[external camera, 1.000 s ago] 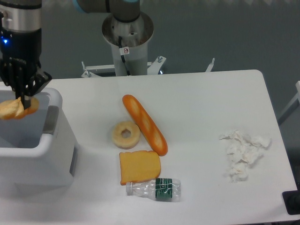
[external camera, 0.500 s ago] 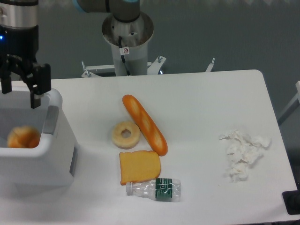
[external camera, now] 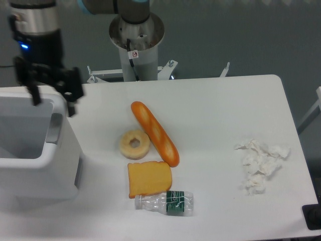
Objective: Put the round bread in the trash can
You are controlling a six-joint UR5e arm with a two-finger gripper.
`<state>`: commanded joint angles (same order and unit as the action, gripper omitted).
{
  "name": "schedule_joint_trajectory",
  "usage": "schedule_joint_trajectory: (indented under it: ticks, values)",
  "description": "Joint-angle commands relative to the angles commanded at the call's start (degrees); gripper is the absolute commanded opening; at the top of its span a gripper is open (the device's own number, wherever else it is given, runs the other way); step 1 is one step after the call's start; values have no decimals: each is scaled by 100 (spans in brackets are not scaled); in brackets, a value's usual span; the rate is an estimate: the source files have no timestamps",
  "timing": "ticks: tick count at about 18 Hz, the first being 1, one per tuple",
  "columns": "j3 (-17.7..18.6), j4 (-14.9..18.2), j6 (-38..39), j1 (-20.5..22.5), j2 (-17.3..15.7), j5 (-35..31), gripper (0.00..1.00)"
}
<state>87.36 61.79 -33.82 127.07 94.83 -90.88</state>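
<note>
The white trash can [external camera: 47, 173] stands at the left edge of the table, its pale grey-blue inside showing. The round bread is hidden; I see none of it inside the can from here. My gripper [external camera: 52, 99] hangs open over the can's back right corner, one finger [external camera: 35, 94] above the opening and the other just past the rim over the table. Nothing is between the fingers.
On the table's middle lie a cream ring bread [external camera: 134, 144], a long orange baguette [external camera: 154, 133], a square toast slice [external camera: 149, 178] and a small plastic bottle [external camera: 164, 203]. Crumpled white tissue [external camera: 260, 163] lies at the right. The arm's base [external camera: 136, 35] stands behind the table.
The gripper held the round bread over the can, opened and let it drop inside, then shifted right. The bread showed in the can half a second ago and is out of sight now.
</note>
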Motion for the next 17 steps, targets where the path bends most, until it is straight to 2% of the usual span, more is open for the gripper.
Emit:
schedule_joint_trajectory:
  ticks: [4,6,11,14,17]
  values:
    - [255,-9,-702,931,289,9,100]
    - [133,0,-1622,1598,622,9,100]
    - [115,149,-2794,2479,1106,-35,100]
    - [115,193,-3621,2752,1318,-79,100]
    - [115,202,-3719,2779,1520,-105,100]
